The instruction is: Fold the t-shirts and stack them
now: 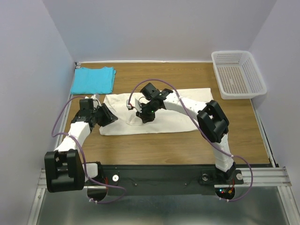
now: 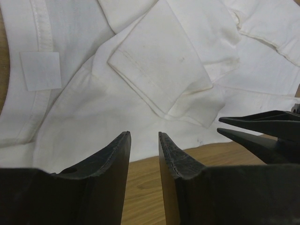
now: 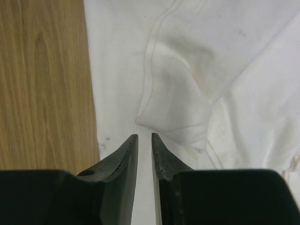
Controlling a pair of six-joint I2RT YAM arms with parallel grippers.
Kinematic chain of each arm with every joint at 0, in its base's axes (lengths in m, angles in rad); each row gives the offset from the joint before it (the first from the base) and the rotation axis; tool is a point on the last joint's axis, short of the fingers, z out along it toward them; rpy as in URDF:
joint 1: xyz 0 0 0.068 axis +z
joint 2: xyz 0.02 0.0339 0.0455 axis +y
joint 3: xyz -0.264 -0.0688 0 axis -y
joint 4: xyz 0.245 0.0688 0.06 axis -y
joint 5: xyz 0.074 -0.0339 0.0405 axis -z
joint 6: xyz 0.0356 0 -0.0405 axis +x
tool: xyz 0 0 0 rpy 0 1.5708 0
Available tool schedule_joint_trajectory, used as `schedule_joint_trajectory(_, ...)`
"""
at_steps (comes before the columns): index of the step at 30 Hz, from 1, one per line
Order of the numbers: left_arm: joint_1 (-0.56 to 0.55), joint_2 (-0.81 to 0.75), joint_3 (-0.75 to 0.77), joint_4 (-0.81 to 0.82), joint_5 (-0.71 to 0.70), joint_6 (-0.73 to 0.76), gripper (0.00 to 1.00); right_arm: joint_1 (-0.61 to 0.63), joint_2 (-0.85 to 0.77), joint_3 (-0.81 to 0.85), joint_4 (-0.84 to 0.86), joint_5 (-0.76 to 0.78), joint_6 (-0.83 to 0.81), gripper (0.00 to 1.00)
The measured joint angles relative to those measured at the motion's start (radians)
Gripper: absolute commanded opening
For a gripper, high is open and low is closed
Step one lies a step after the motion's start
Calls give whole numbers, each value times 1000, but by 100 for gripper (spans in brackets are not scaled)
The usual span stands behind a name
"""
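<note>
Narrowly parted and empty, my left gripper and right gripper are hovering at the white shirt, which is lying mid-table. Closing here, I am risking pinching one layer and dragging the folded sleeve crooked. I am counting two shirts, the blue shirt sitting far left, and one basket.

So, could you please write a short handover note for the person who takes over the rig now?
Left gripper: open, empty, at the left edge of the cream-white shirt.
Right gripper: slightly open, empty, above the same shirt.
Turquoise shirt: folded, at the far-left corner of the table.
Done: turquoise folded; cream-white one partly folded.
Left: finish folding it, then stack both.
</note>
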Motion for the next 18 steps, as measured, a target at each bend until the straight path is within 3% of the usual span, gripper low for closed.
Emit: schedule_joint_trajectory(18, -3, 142, -1, 4, -1, -6, 38, 2, 71, -41, 84, 40, 146, 23)
